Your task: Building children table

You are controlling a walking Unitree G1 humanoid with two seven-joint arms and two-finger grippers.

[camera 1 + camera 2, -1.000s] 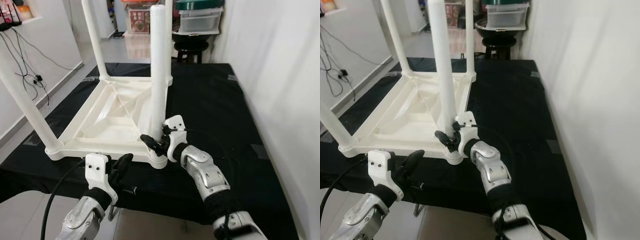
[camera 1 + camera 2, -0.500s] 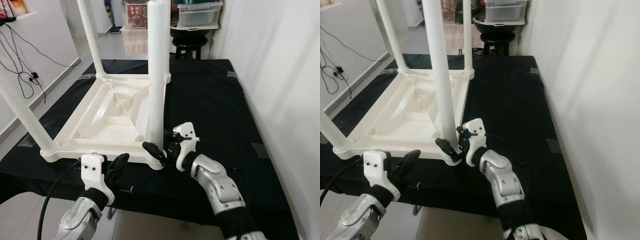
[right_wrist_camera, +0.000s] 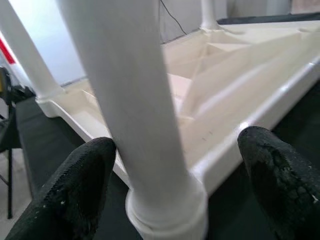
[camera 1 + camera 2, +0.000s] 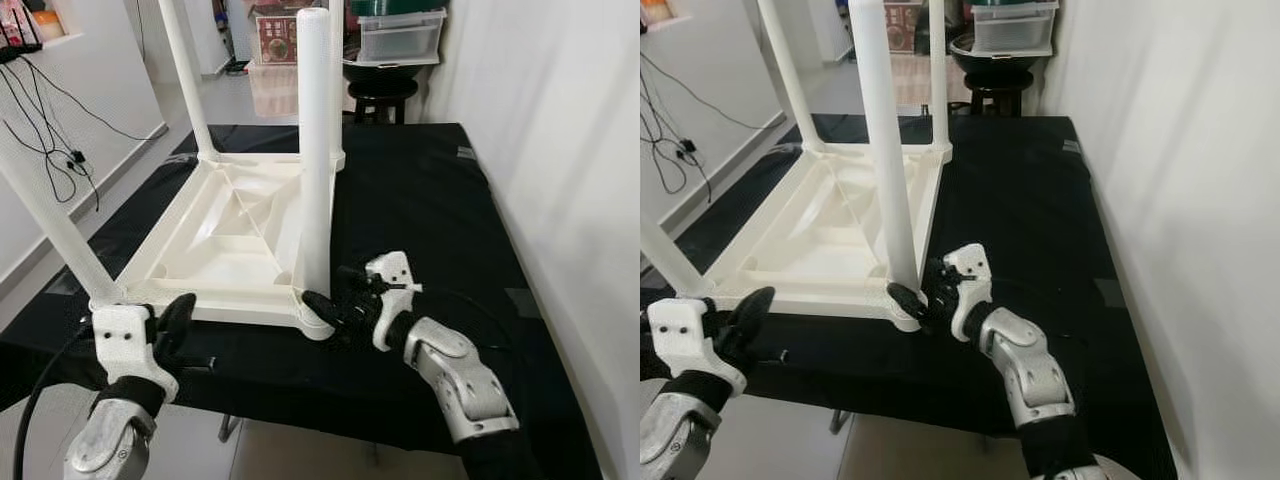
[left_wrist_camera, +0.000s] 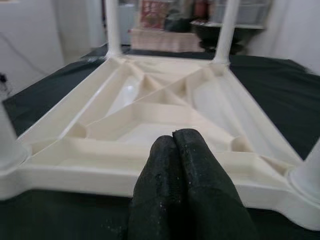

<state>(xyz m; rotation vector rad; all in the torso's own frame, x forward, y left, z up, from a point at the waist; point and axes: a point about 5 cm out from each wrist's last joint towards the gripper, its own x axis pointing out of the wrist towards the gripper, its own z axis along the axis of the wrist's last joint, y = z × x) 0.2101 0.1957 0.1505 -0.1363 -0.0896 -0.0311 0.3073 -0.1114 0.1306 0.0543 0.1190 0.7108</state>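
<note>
Left gripper (image 4: 178,312) clenched, empty, near front edge of black cloth (image 4: 420,190). Upturned white table (image 4: 225,235) lies on cloth, legs pointing up. Right gripper (image 4: 335,297) spread wide at near-right corner — fingers (image 3: 67,192) either side of leg (image 4: 314,150) base, not clamped.

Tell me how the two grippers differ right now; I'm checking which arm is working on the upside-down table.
The right gripper is open, its black fingers spread on either side of the nearest white table leg at its base; the left gripper is shut, fingers pressed together, holding nothing. The right one is at the table's near corner; the left one sits before the near edge of the upturned tabletop. Both have black fingers and hover low over the black cloth.
</note>
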